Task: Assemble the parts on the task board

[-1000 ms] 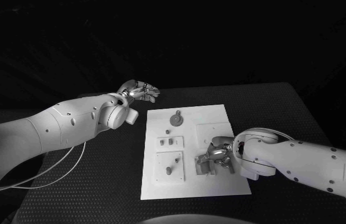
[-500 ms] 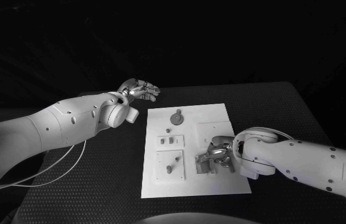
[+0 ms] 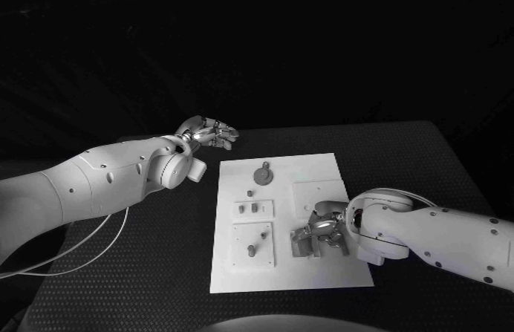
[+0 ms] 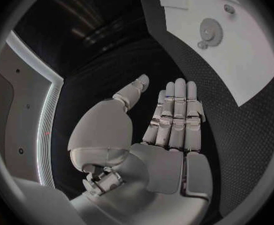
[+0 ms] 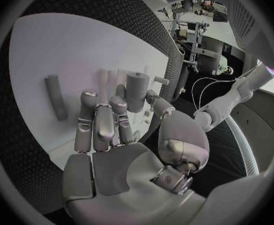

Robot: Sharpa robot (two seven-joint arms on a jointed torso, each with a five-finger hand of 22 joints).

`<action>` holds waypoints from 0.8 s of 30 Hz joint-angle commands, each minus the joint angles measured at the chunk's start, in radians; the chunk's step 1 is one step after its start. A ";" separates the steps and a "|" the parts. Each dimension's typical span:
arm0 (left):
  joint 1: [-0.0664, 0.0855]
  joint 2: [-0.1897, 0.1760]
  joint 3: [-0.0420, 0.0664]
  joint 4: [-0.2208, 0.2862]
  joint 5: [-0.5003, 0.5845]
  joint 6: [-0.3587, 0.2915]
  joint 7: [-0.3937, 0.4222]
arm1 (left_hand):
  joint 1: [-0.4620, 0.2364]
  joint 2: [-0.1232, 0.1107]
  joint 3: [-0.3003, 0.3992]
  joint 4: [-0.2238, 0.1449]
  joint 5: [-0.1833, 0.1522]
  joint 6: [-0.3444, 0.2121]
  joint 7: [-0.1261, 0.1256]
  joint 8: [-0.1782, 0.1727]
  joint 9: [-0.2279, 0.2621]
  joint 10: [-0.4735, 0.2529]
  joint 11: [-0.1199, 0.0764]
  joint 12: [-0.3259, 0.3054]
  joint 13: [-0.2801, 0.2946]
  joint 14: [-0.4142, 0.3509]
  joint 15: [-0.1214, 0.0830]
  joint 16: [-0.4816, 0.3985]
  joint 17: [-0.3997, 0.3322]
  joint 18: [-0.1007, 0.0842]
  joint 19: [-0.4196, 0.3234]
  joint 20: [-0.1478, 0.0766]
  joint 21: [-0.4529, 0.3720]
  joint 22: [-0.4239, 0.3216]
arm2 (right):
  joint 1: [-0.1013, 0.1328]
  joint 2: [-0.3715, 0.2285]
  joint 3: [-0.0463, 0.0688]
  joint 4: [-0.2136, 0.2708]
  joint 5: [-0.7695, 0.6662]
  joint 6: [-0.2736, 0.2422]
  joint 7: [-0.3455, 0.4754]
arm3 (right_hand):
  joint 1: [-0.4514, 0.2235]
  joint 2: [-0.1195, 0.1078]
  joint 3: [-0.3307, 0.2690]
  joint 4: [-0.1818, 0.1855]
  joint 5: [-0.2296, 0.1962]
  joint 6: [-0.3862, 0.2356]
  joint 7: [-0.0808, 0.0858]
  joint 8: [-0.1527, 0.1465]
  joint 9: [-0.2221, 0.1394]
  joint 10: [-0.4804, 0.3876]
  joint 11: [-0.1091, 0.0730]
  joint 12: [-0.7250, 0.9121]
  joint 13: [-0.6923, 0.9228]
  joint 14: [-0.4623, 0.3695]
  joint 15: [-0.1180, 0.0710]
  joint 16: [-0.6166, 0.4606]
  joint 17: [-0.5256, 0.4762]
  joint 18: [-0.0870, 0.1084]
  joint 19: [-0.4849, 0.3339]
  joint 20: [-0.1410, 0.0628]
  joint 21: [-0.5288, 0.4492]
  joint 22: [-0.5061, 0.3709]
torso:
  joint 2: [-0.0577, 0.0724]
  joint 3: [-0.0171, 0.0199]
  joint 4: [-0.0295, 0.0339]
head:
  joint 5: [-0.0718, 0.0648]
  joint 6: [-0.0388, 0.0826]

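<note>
The flat white rectangular task board (image 3: pixel 281 224) lies in the middle of the black textured table (image 3: pixel 428 161), and the other pieces sit on top of it. The left hand (image 3: pixel 210 134) hangs above the table just off the board's far left corner, touching nothing; in the left wrist view (image 4: pixel 168 120) its fingers are stretched out straight, side by side, with the thumb spread away, and nothing is in the palm.

The right hand (image 3: pixel 324 230) is down over the board's near right part. In the right wrist view (image 5: pixel 109 130) its fingers are curled loosely and a short grey cylindrical peg (image 5: pixel 136 91) stands upright among the fingertips, with the thumb close on one side of it. It looks pinched there, though I cannot tell how firmly. Beside the hand, on the bare white of the board, lies a thin grey rod (image 5: pixel 56 97), apart from the fingers.

Toward the board's far end sits a round grey gear-like disc (image 3: pixel 262 174), plain in the left wrist view as well (image 4: pixel 211 30), with a small grey knob (image 4: pixel 203 45) just beside it. On the board's left half are two small raised white square plates (image 3: pixel 252 210), one nearer than the other, each carrying small grey pieces too small to make out.
</note>
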 commanded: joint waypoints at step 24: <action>0.001 0.000 0.001 0.004 0.005 0.007 0.009 | -0.009 0.002 0.001 0.008 0.008 -0.006 -0.002 0.005 -0.001 -0.007 0.000 0.001 -0.002 0.003 0.005 -0.006 0.003 -0.006 -0.003 0.002 0.005 -0.002 | -0.006 -0.001 -0.007 -0.002 -0.016 -0.015 0.019 | 0.033 -0.099 0.035 0.094 0.000 -0.031 0.020 -0.020 -0.009 -0.029 0.011 -0.004 -0.001 -0.046 0.011 -0.009 -0.039 0.013 -0.019 0.010 -0.009 0.017 | 0.000 -0.0002 -0.0001 | 0.001 0.000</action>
